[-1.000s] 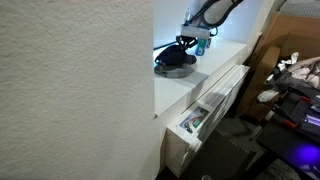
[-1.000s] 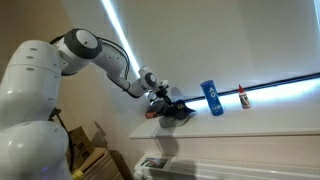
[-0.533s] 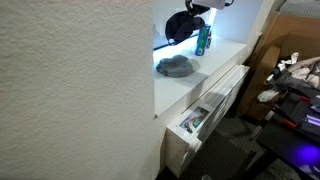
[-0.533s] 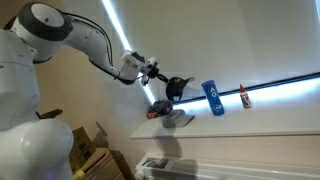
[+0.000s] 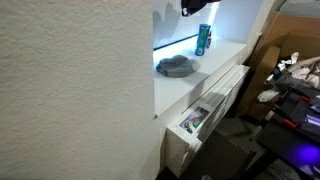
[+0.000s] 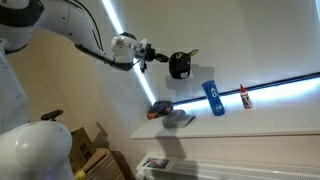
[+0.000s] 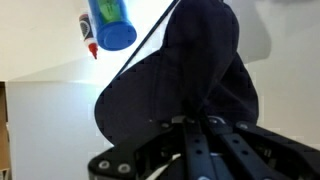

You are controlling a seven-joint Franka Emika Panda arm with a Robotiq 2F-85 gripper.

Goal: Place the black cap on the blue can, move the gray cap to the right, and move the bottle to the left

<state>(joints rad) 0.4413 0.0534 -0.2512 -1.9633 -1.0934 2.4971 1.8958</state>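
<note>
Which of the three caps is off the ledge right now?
The black cap, gripped and hanging in the air above the ledge; the gray cap lies on it.

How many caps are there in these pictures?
3. The black cap is up in the air, held by the gripper. The gray cap lies on the white ledge. A dark blue and orange cap lies beside it.

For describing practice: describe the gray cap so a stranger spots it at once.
Find the white ledge beside the textured wall. On it, near the upright blue can, lies the gray cap: soft, low and pale, unlike the black cap held aloft.
</note>
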